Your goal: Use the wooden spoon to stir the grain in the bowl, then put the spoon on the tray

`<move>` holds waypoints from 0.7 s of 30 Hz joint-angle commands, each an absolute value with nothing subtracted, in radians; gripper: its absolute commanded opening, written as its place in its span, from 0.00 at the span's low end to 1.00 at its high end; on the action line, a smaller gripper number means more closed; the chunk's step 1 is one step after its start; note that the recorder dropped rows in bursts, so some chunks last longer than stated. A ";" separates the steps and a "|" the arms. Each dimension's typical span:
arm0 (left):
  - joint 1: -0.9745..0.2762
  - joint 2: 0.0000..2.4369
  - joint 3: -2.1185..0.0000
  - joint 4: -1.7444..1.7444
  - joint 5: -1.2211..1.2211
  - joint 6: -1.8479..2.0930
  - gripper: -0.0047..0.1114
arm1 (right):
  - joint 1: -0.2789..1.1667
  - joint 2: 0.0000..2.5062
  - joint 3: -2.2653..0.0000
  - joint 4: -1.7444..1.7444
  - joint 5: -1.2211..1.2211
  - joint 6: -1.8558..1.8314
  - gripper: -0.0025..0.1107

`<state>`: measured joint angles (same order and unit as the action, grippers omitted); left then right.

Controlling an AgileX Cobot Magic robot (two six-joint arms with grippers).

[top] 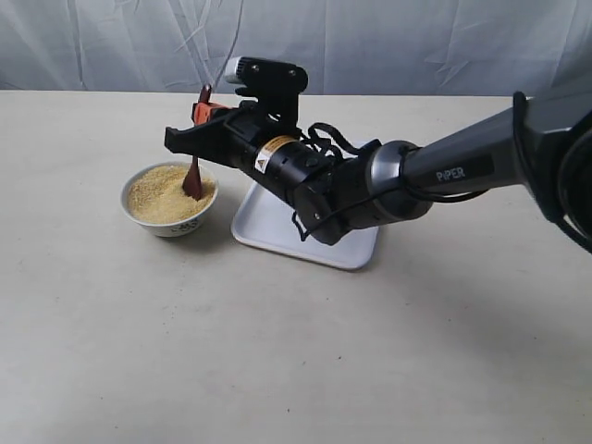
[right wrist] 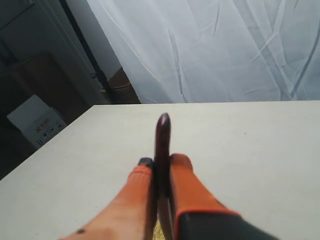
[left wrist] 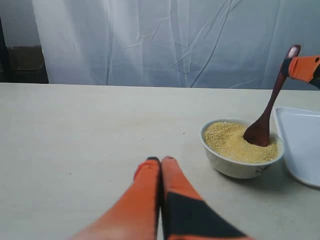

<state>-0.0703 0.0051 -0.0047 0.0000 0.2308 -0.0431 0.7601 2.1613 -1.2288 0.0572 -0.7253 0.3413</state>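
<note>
The small white bowl [top: 169, 199] of yellow-tan grain [top: 157, 195] stands left of the white tray [top: 277, 225]. The dark wooden spoon [top: 194, 171] stands nearly upright with its oval end dug into the grain. My right gripper [top: 205, 113] reaches across from the right and is shut on the upper handle of the spoon [right wrist: 162, 137]. The left wrist view shows the bowl [left wrist: 241, 149], the grain [left wrist: 235, 141], the spoon [left wrist: 267, 115] and the tray's edge [left wrist: 300, 142]. My left gripper [left wrist: 160, 161] hovers well above the table, shut and empty, a little short of the bowl.
A white curtain [top: 370, 42] hangs behind the beige table [top: 277, 351]. The right arm [top: 444, 171] stretches over the tray. In the right wrist view, dark boxes [right wrist: 35, 120] stand beyond the table's edge.
</note>
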 commanded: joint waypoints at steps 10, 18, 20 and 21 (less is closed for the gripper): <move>-0.069 0.000 0.000 0.000 0.225 -0.044 0.04 | 0.790 2.156 -1.232 0.081 -0.760 0.379 0.02; -0.069 0.000 0.000 0.000 0.225 -0.044 0.04 | 0.788 2.094 -1.232 0.123 -0.764 0.297 0.02; -0.069 0.000 0.000 0.000 0.225 -0.044 0.04 | 0.788 2.092 -1.232 0.144 -0.764 0.275 0.02; -0.069 0.000 0.000 0.000 0.225 -0.044 0.04 | 0.788 2.092 -1.232 0.150 -0.758 0.259 0.02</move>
<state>-0.0703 0.0051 -0.0047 0.0000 0.2308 -0.0431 0.7882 2.1004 -1.2288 0.1244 -0.7538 0.3039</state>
